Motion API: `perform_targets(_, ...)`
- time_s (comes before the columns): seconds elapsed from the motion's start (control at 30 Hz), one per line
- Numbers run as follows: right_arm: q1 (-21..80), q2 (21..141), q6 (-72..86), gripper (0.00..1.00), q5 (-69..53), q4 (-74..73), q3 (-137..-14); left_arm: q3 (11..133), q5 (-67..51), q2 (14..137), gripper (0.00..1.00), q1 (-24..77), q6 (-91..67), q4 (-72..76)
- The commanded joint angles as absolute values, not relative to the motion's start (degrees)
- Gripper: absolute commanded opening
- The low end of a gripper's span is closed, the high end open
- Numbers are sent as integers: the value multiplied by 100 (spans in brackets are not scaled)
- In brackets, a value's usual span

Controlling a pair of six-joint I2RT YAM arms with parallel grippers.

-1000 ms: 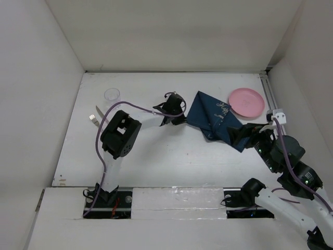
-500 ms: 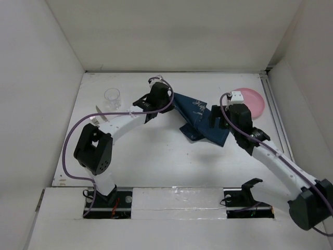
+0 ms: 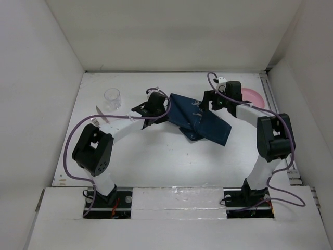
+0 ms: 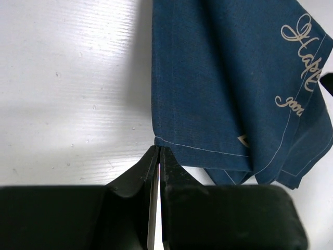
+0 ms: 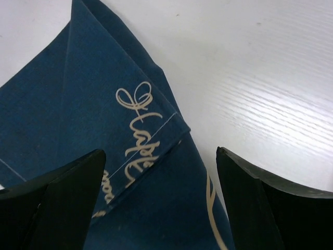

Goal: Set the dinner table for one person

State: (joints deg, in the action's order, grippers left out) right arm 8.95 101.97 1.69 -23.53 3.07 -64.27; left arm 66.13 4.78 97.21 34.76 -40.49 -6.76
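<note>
Evidently the left hand (image 4: pixel 157 151) pinches the cloth (image 4: pixel 208 78) by the corner at its tips, seemingly anchoring it for spreading; the right hand (image 5: pixel 160 153) gapes over lettered folds, ready to pull; the desk (image 4: pixel 67 78) lies beneath both.

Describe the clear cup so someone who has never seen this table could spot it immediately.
From above, find the white tabletop and go to its far left part. The clear cup stands there, beyond a fork and left of the navy placemat. It is the only see-through thing; the pink plate sits at the opposite side.
</note>
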Motion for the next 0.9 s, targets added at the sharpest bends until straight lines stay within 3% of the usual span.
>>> perform_targets(0.0,844,10493,-18,92,-3110,765,-6899,6557,475,9360,0,3454,-3894,-589)
perform_targets(0.27,844,11021,-18,79,-3383,765,-7285,6504,527,9360,0,3401,-3788,-589)
perform_targets(0.4,792,11126,35,63,-3506,765,-7339,6557,527,9413,0,3401,-3788,-589)
perform_targets(0.43,791,11127,35,57,-3507,765,-7339,6557,527,9465,0,3401,-3788,-589)
perform_targets(0.63,791,11110,87,1,-3420,765,-7400,6618,527,9571,0,3401,-3788,-589)
perform_targets(0.87,869,9830,351,0,-2937,530,-7216,7434,816,9571,0,3401,-3788,-1054)
